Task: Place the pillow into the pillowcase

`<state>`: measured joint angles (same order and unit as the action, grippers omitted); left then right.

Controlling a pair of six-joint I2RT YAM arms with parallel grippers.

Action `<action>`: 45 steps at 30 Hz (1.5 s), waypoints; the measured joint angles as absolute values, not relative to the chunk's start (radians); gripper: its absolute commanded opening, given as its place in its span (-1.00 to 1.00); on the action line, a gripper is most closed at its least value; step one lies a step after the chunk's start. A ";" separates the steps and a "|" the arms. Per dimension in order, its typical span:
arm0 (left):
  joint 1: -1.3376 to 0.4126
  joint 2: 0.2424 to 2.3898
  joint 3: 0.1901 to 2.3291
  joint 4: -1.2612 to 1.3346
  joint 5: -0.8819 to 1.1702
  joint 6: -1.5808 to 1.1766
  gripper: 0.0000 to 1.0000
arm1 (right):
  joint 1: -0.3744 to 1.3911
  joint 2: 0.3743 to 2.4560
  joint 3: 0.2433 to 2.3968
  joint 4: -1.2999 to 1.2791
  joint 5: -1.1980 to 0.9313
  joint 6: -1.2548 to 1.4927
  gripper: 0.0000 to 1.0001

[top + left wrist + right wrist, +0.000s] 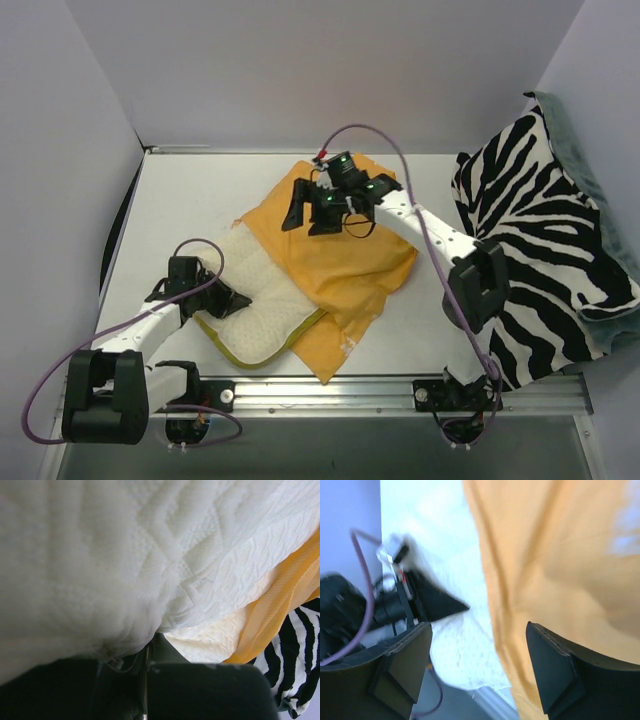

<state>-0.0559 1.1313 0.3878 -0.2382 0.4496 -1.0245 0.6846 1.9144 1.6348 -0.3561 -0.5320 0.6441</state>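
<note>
Your left fingers point(210, 692) clench the pillow point(255, 290), whose right end the pillowcase point(345, 265) hides. Your right fingers point(555, 675) hang spread above that orange fabric, blurred in the wrist view.

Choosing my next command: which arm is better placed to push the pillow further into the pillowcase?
Left. The left gripper pinches the pillow at its exposed end, opposite the pillowcase covering its other end. The right gripper hangs open above the orange fabric, holding nothing.
</note>
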 measured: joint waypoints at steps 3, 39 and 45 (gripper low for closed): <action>-0.049 1.131 0.388 -0.238 0.455 -1.015 -1.00 | 0.577 1.823 1.678 -0.379 -0.402 0.619 0.33; -0.041 1.095 0.388 -0.279 0.444 -1.008 -1.00 | 0.321 2.281 2.151 -0.571 0.159 0.364 -1.00; -0.035 1.106 0.388 -0.274 0.452 -1.008 -1.00 | 0.226 1.919 1.803 -0.574 0.231 0.373 -1.00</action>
<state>-0.0349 1.1065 0.3878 -0.2737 0.4519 -1.0084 0.2264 1.9194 1.8034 -0.5735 0.2306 0.3733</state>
